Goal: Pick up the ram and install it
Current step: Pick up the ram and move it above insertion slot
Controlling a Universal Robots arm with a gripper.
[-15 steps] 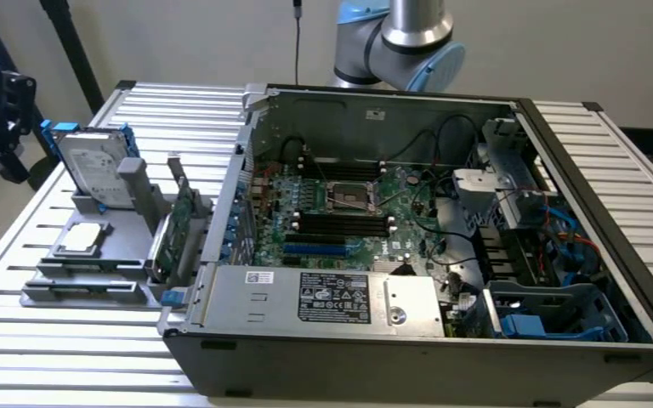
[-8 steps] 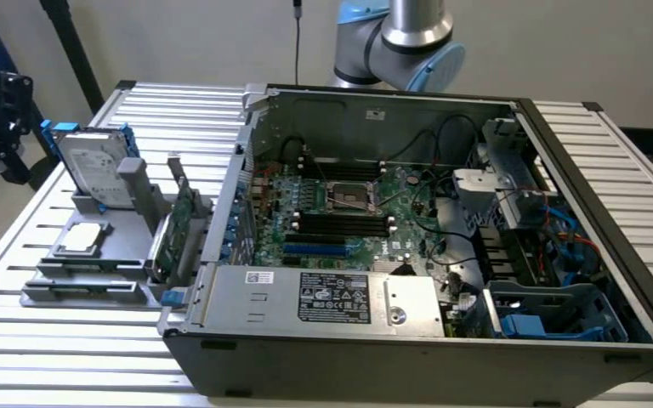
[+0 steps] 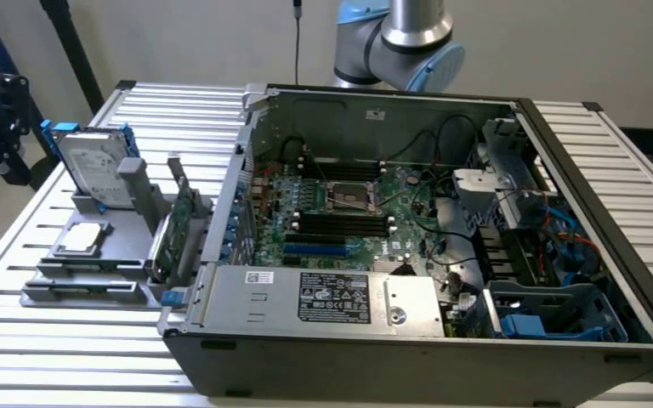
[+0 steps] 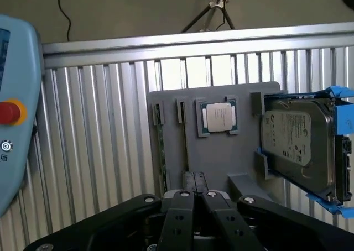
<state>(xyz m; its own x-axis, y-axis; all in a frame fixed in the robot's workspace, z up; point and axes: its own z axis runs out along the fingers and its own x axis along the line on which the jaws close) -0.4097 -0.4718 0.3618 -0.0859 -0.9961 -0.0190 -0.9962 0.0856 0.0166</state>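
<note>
Overhead, the gripper (image 4: pixel 194 179) hangs above the grey holder (image 4: pixel 221 157), its fingers pressed together and pinching nothing. The ram (image 4: pixel 184 143) stands on edge in a holder slot, close to the fingertips in the wrist view, between a longer green card (image 4: pixel 161 151) and the CPU (image 4: pixel 218 118). A hard drive (image 4: pixel 301 146) stands beyond the CPU. The holder sits on the slatted table (image 3: pixel 65 340) at the exterior view's left, just beside the open case (image 3: pixel 417 365).
</note>
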